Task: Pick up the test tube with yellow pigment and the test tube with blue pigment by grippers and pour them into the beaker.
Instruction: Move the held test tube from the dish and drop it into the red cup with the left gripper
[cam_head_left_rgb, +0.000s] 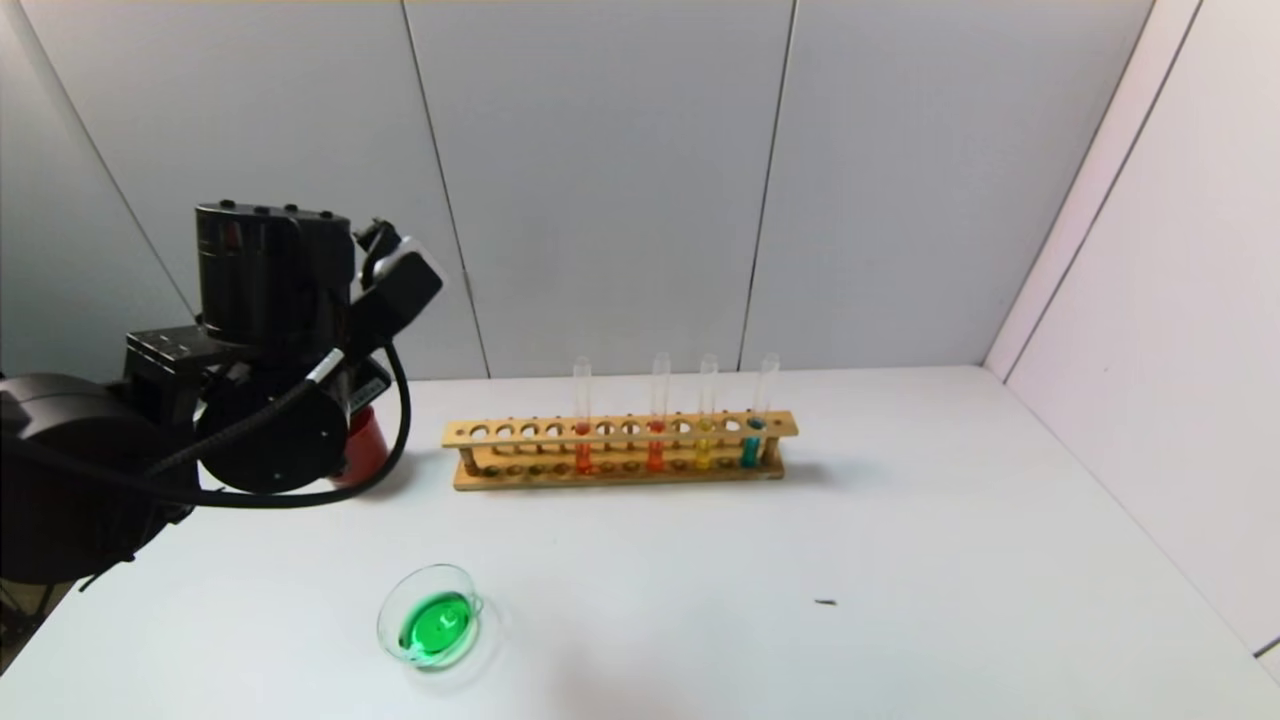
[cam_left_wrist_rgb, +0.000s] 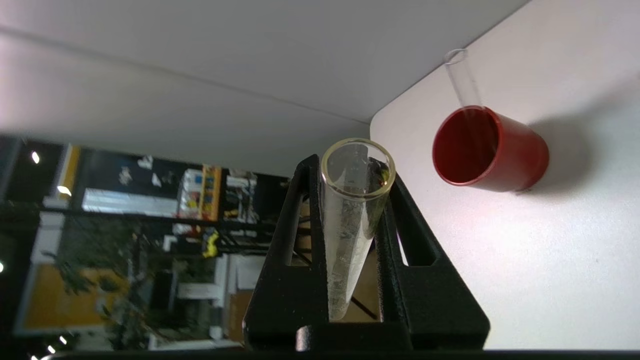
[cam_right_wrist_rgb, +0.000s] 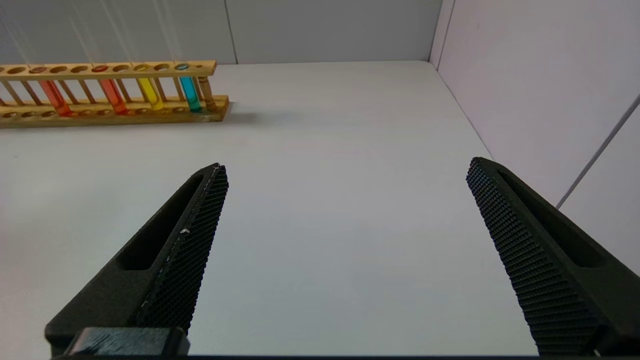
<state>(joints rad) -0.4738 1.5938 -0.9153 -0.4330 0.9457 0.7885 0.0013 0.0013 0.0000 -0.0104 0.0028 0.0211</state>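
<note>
The beaker (cam_head_left_rgb: 430, 628) holds green; left gripper (cam_left_wrist_rgb: 350, 165) clamps an empty tube (cam_left_wrist_rgb: 350, 230), bound for the red cup (cam_left_wrist_rgb: 487, 150) at its 1 o'clock; right gripper (cam_right_wrist_rgb: 345, 175) gapes.

no readable text, no readable labels, no brands, no numbers, no signs on anything

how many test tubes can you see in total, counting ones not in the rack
6. Four stand in the wooden rack: two orange-red, one yellow, one teal-blue. An empty tube is clamped in the left gripper; another leans in the red cup.
</note>
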